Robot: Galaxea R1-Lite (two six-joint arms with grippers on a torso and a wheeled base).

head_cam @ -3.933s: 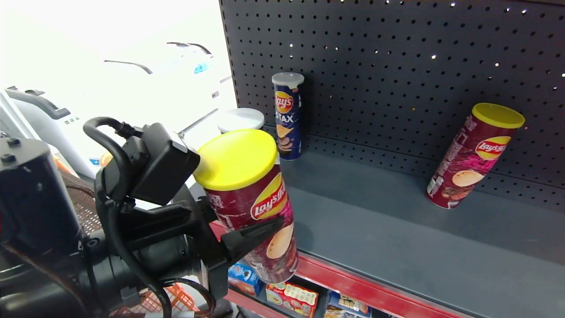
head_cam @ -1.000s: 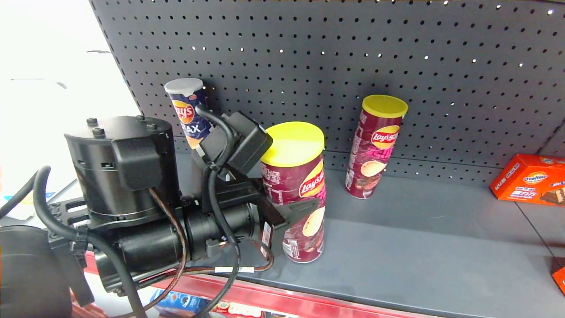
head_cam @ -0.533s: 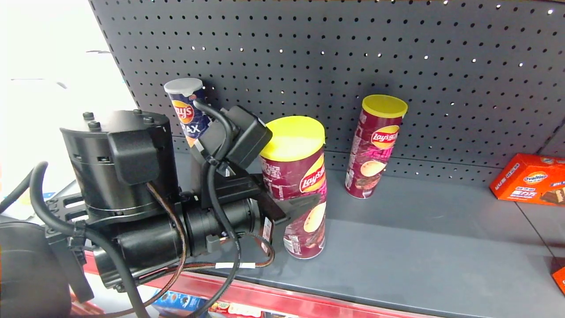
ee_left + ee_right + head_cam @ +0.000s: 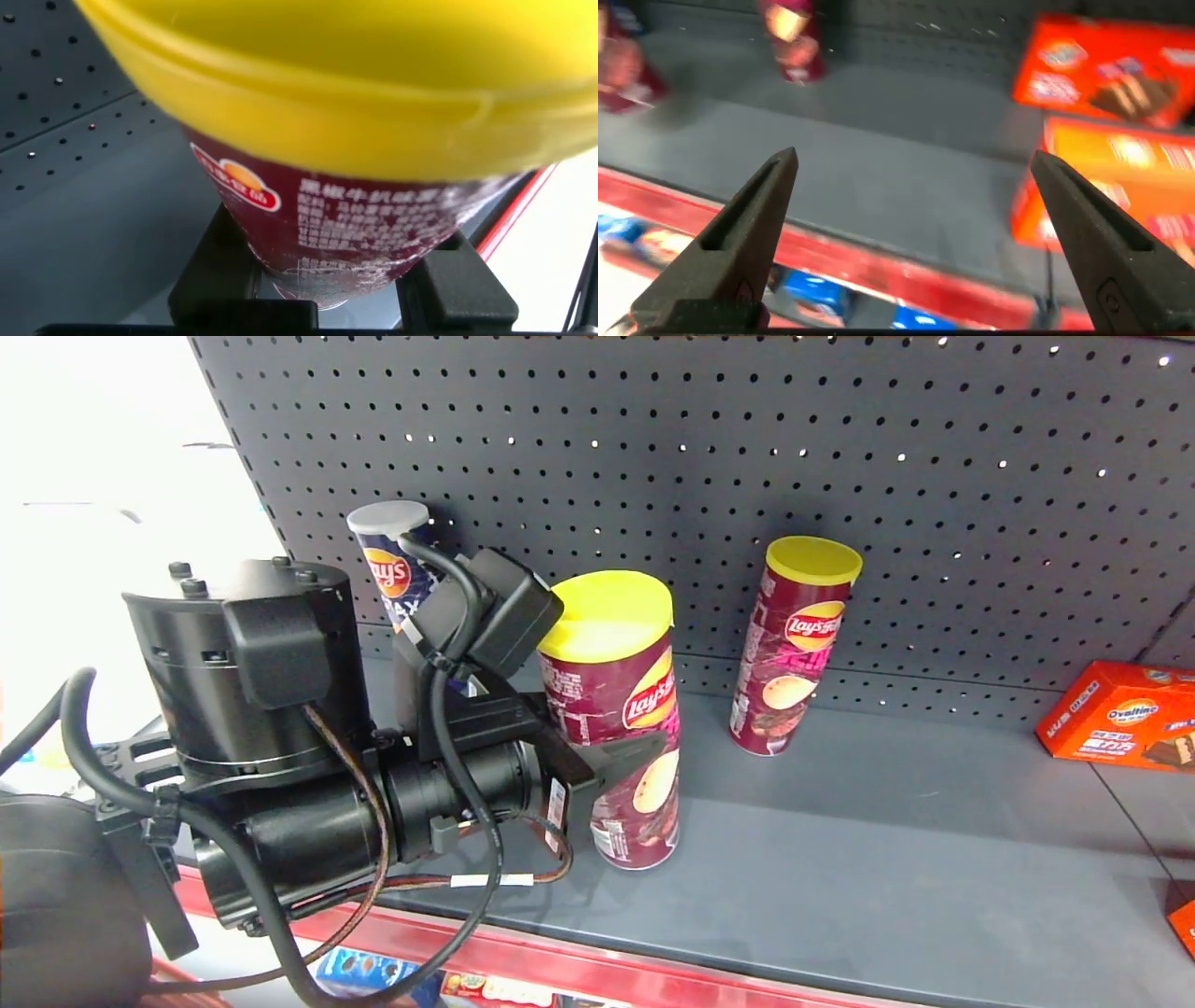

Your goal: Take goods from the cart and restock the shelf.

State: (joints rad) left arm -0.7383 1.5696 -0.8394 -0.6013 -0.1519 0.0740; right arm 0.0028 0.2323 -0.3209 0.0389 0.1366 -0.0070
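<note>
Holds in the left gripper point(image 4: 611, 751), jaws pressed onto its sides, a maroon cardboard crisp can with yellow plastic lid point(image 4: 607, 700), tilted on or just over the grey metal shelf point(image 4: 887, 859); cannot tell whether touching. Shows the right gripper point(image 4: 915, 233) spread wide, empty, above the shelf's red edge point(image 4: 878, 266).

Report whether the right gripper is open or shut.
Open. In the right wrist view the right gripper has its two fingers wide apart, with the grey shelf showing between them and nothing held.
</note>
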